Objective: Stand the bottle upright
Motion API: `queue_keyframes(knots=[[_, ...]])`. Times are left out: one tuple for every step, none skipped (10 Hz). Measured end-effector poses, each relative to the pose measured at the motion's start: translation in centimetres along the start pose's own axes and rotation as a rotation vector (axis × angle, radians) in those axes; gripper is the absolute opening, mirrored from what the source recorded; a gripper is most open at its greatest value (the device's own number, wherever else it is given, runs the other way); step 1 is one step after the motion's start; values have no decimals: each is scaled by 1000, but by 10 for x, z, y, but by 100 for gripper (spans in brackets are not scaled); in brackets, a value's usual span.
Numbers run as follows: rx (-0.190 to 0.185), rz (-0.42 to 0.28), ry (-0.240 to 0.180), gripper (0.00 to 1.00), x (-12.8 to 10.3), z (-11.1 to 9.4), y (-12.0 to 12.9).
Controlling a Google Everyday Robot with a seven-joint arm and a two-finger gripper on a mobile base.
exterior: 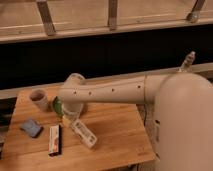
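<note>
The bottle [85, 134] is white and lies on its side on the wooden table [117, 132], slanting from upper left to lower right. My gripper [74, 120] hangs below the wrist at the end of the long white arm [112, 92]. It comes down on the bottle's upper-left end and is shut on it. The wrist hides most of the fingers.
A green bowl [57, 106] peeks out behind the wrist, with a pale cup [38, 98] to its left. A blue object [31, 128] and a flat red-and-white box [55, 139] lie at the front left. A tiny clear bottle [188, 61] stands on the back ledge. My body [185, 125] fills the right.
</note>
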Motion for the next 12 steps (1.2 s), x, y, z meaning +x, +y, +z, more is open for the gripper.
queue_keyframes(knots=[[15, 8, -13, 0, 2, -8, -7], [22, 16, -27, 0, 3, -15, -15], [19, 30, -49, 0, 6, -19, -27], [12, 41, -70, 0, 9, -22, -36], [3, 60, -104, 0, 13, -26, -50], [-2, 73, -125, 0, 15, -30, -60], [-4, 81, -137, 0, 16, -32, -68], [-3, 84, -148, 0, 15, -36, -75], [2, 84, -159, 0, 14, -43, -81], [10, 78, -167, 0, 11, -49, -85], [18, 74, -171, 0, 8, -55, -87], [26, 70, -175, 0, 6, -60, -89]])
